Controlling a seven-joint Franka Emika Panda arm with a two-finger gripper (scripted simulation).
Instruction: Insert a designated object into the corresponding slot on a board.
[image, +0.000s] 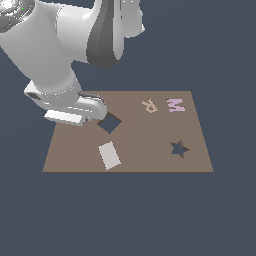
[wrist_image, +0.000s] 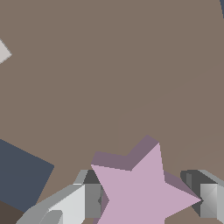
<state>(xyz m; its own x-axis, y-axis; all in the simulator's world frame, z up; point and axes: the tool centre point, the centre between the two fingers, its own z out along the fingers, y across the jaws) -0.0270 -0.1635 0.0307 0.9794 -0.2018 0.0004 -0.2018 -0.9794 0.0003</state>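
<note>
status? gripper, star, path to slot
Gripper astride star, fingers at both sides, grip unconfirmed. Star slot empty. Square hole beside gripper.

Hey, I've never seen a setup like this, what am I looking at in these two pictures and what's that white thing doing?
These are computer-simulated renders, not photos. The big white shape is a robot arm. One picture comes from a camera off the arm that sees the whole scene; the other from a camera on the arm's wrist, looking down past its gripper.

On the dark floor lies a brown board with two dark cut-outs: a square hole and a star slot. Pieces sit set into it: a tan letter R, a pink letter M and a whitish tile.

In the wrist view, a pale pink star sits between the gripper's two fingers, which appear closed against it.
</note>
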